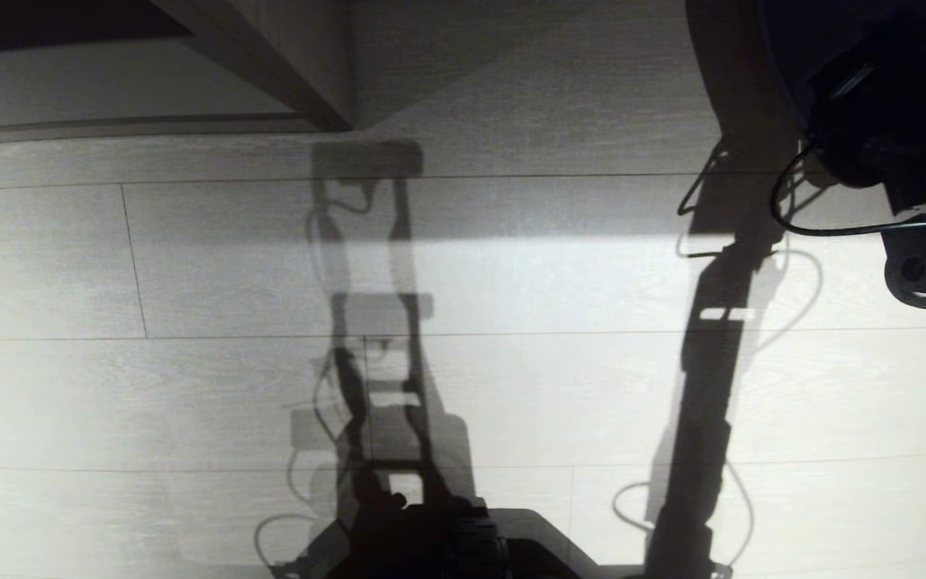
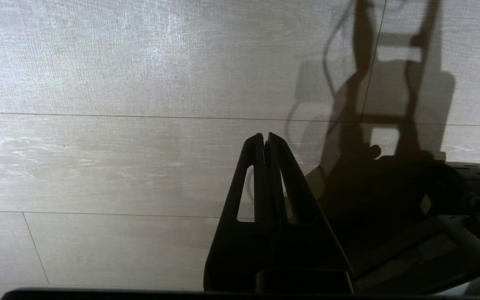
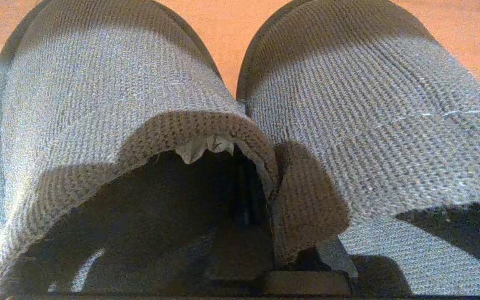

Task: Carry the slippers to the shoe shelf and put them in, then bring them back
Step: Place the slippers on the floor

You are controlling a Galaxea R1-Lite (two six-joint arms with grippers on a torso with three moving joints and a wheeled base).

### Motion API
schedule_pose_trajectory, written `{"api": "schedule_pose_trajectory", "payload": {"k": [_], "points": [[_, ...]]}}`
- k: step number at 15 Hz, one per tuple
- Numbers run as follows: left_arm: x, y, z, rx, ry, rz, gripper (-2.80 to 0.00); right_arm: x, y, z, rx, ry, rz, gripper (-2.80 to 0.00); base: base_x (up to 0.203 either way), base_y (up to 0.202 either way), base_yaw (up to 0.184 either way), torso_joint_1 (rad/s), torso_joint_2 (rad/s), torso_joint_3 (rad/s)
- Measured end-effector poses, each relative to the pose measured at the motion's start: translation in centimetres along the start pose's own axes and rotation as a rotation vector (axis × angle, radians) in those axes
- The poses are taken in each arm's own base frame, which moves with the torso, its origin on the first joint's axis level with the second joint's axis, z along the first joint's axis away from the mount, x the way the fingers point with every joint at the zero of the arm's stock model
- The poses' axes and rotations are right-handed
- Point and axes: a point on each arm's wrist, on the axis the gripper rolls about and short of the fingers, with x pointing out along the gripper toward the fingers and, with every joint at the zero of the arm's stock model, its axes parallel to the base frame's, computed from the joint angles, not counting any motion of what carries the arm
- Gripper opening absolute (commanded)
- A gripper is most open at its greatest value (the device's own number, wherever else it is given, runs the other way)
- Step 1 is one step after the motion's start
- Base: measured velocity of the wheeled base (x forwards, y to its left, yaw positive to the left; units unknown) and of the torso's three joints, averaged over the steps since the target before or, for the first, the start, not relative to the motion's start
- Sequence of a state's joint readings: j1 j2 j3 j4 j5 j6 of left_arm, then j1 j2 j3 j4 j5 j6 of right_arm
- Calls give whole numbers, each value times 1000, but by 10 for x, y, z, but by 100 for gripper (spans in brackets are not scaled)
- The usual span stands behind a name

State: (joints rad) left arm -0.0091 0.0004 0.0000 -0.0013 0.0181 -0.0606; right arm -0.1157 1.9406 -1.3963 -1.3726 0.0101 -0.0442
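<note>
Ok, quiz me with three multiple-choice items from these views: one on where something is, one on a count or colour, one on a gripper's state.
1. Where does the right arm show in the head view?
A. upper right corner
B. lower left corner
C. centre

2. How many slippers fill the right wrist view?
A. one
B. two
C. three

3. How do the left gripper's fingers stand?
A. wide apart
B. closed on a slipper
C. pressed together, empty

Answers:
1. A: the dark right arm hangs over the pale floor there.
2. B: the slippers lie side by side, grey-blue ribbed fabric.
3. C: the left gripper shows its tips meeting above bare floor.
</note>
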Motion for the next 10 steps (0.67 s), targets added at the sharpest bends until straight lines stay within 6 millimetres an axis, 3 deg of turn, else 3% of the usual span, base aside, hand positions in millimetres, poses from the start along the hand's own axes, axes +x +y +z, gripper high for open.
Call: {"api": "schedule_pose_trajectory", "payload": {"k": [10], "points": [[0, 0, 0, 0, 0, 0, -280, 14, 1, -32, -50, -12, -21, -280, 0, 0, 0, 0, 0, 0]]}}
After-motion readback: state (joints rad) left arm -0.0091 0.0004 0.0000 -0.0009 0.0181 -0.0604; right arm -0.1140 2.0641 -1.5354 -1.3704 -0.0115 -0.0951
